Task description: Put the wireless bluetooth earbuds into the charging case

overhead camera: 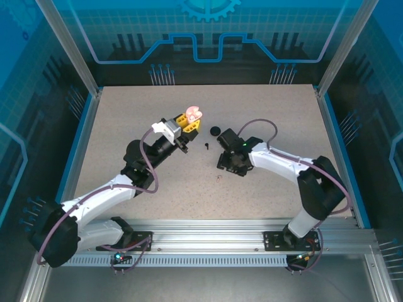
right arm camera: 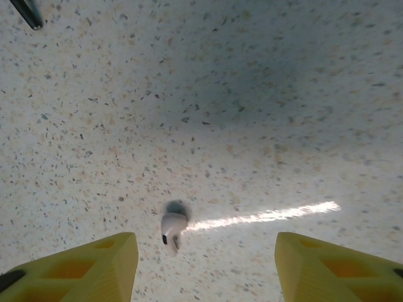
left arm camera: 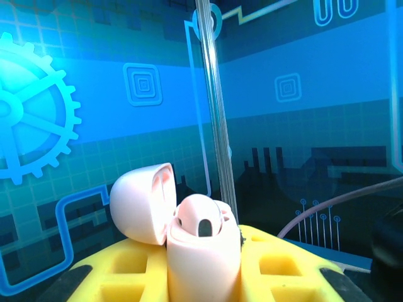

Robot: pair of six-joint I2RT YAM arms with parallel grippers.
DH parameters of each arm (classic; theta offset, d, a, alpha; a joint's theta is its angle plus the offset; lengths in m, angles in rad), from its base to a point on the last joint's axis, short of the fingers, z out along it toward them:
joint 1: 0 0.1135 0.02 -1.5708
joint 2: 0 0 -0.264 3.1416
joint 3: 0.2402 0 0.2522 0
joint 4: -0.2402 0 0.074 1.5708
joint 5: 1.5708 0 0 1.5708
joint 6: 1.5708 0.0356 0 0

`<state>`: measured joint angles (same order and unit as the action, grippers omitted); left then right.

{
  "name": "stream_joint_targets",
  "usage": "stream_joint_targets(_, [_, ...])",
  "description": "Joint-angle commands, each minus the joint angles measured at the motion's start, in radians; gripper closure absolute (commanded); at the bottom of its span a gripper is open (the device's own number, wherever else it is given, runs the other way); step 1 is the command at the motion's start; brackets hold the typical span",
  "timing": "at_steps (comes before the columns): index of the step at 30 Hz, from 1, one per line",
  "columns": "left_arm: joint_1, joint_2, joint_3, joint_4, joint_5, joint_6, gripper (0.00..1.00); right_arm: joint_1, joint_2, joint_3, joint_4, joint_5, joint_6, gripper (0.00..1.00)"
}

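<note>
Risk | right end effector (right arm camera: 204, 267), spread wide above pale earbud (right arm camera: 172, 228) on counter (right arm camera: 283, 94), may flick it if off-centre | left end effector (overhead camera: 187, 123) clamps open case (left arm camera: 201, 251)

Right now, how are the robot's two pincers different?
The left pincer is shut on the open pink case; the right pincer is open and holds nothing. The left pincer faces the blue wall; the right pincer points down at the table, above a pale earbud. Both have yellow fingers.
</note>
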<state>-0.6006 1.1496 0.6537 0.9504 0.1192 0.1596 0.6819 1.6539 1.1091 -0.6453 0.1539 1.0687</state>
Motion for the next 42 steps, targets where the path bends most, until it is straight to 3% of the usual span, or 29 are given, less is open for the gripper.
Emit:
stream_joint_targets(1, [-0.007,-0.023,0.005,0.060,-0.015,0.002,1.00,0.044,0.063,0.053,-0.016,0.013,0.062,0.41])
stream_joint_targets(30, [-0.008,-0.049,-0.040,0.102,-0.020,0.014,1.00,0.113,0.248,0.143,-0.070,0.039,0.116,0.59])
stream_joint_targets(42, [-0.007,-0.054,-0.047,0.109,-0.026,0.015,1.00,0.104,0.276,0.140,-0.074,0.038,0.065,0.71])
